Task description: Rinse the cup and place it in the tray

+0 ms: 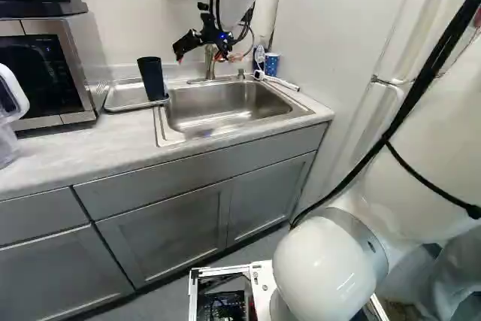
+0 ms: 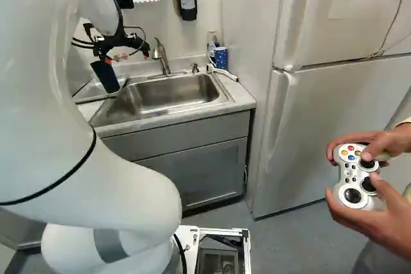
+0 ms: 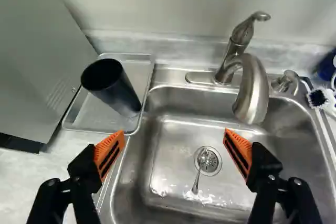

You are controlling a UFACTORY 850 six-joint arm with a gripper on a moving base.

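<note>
My arm [image 2: 138,200] reaches out over the table [image 1: 45,157], where the steel sink [image 3: 170,140] takes up the most room. Beside the sink lies the shallow metal tray [image 3: 92,114], and the cup [image 3: 118,90] is in it, mouth up, close to the side nearest the basin. The faucet [image 3: 252,93] hangs over the basin, and I see no stream from its spout. My pincer [image 3: 174,135] is spread wide with nothing between its orange pads, facing the basin, and the cup lies outside its grasp, ahead and to one side. Smallest of all, a spoon [image 3: 196,179] lies at the drain. With the cup in the tray and the basin wet, I judge that I'm at the very end, the placing done; whether the cup got its rinse I can't tell from here. If it did, my next move is simply to draw back, keeping the open fingers off the cup's rim and the faucet. If not, I'd have to grip the cup and bring it under the spout.
</note>
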